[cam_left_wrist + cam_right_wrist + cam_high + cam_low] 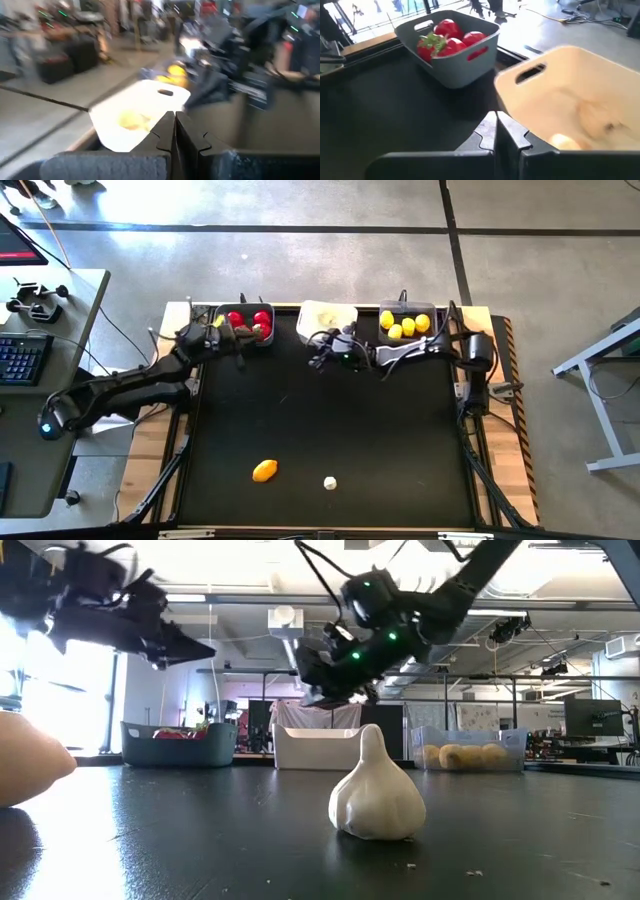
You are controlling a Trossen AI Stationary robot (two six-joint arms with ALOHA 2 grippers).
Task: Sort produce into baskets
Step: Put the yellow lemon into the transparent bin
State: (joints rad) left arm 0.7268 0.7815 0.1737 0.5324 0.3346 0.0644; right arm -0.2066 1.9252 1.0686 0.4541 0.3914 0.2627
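Three baskets stand in a row along the table's far edge. The left grey one (248,323) holds red tomatoes (445,37), the middle one is white (327,318), and the right grey one (405,322) holds yellow lemons (404,325). One mango (264,470) and one white garlic bulb (330,482) lie on the black table near its front edge, the bulb resting on its broad base (375,825). My left gripper (240,334) hovers shut by the tomato basket's near side. My right gripper (317,359) hovers shut just in front of the white basket (570,95). Neither holds anything.
The black table top (330,420) lies bare between the baskets and the two loose pieces. Cables run along the far edge behind the baskets. A desk with a keyboard (20,355) stands off the table's left side.
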